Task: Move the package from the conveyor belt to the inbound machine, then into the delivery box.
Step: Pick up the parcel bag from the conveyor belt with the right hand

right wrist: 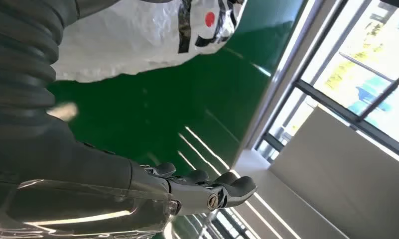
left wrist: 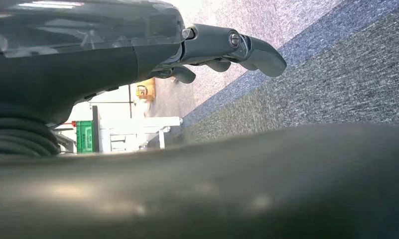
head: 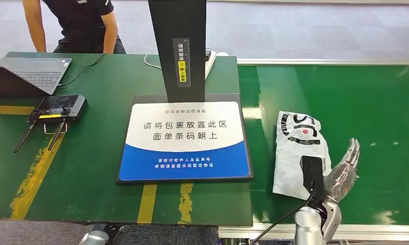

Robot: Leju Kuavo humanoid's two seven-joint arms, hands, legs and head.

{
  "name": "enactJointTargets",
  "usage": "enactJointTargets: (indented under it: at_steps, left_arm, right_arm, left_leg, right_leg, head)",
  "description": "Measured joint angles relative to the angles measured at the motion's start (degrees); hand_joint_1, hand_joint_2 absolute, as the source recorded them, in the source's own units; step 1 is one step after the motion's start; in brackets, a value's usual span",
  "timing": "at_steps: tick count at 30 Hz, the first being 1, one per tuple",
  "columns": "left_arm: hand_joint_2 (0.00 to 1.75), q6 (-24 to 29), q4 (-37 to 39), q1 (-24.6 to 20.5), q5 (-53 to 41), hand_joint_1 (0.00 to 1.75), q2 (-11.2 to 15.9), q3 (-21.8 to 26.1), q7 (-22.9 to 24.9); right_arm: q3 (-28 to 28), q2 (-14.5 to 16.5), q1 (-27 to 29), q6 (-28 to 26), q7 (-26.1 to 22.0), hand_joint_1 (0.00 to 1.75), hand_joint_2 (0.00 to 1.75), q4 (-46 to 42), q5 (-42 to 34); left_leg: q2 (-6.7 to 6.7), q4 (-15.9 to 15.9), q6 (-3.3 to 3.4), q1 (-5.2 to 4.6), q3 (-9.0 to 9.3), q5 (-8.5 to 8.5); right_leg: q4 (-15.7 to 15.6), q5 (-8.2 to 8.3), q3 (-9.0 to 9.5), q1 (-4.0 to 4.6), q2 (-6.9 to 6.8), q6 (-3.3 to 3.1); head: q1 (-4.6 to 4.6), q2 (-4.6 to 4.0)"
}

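Open right hand beside package

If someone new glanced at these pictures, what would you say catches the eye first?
Probably the white package lying on the green conveyor belt, with the right hand open just beside it, not yet gripping. Next, the blue-and-white sign plate of the inbound machine at the centre.

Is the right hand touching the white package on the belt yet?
Apart. In the right wrist view, bare green conveyor belt shows between the right hand and the white package; the fingers are extended, holding nothing.
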Motion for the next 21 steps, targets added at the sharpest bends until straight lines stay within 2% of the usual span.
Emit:
enactJointTargets:
  at_steps: [21]
  left_arm:
    - [0.00, 0.00, 0.00, 0.00, 0.02, 0.00, 0.00, 0.00, -0.02]
  right_arm:
    - [-0.24, 0.23, 0.28, -0.76, -2.20, 1.75, 1.75, -0.57, -2.39]
  left_leg:
    - [0.00, 0.00, 0.00, 0.00, -0.06, 0.00]
  right_leg:
    - [0.01, 0.00, -0.06, -0.01, 0.00, 0.00]
  head:
    - [0.00, 0.00]
